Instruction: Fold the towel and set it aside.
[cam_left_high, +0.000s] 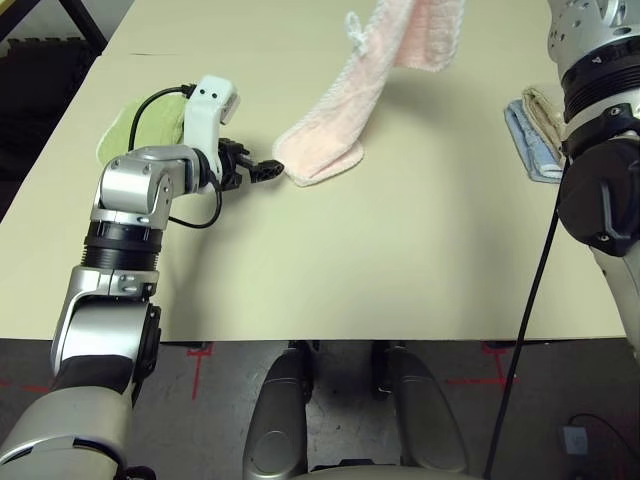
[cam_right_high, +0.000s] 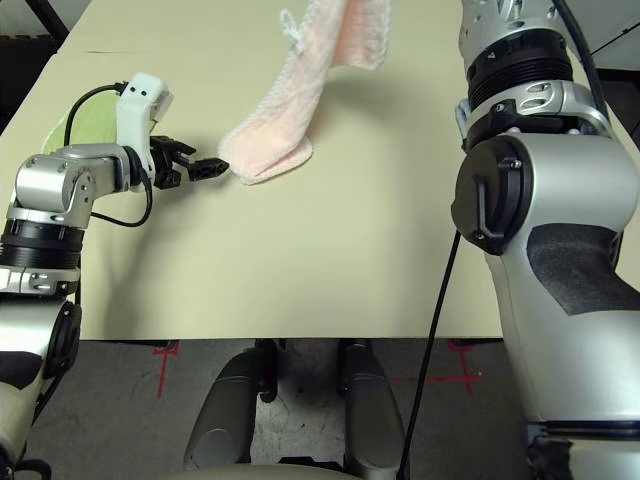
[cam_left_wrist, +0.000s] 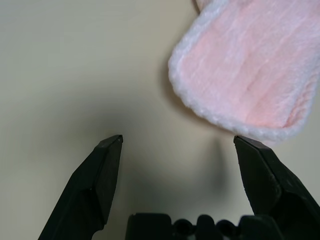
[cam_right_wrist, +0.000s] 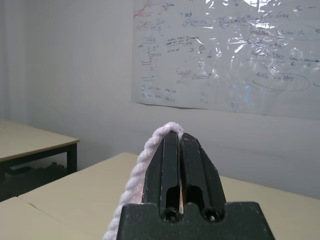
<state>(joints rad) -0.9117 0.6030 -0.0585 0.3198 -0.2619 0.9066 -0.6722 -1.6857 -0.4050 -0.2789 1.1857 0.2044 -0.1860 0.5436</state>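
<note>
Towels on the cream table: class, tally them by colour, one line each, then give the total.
Pale pink soft cloth towel with white scalloped trim: 1
Light green cloth towel: 1
Blue cloth towel: 1
Beige cloth towel: 1
Total: 4

Bare table (cam_left_high: 400, 260) spreads from centre toward six o'clock, open for passing. The hanging towel (cam_left_high: 335, 130) blocks twelve o'clock, its low end resting beside the left gripper (cam_left_high: 262, 171). Green towel (cam_left_high: 130, 130) lies at ten, folded towels (cam_left_high: 535, 135) at two.
</note>
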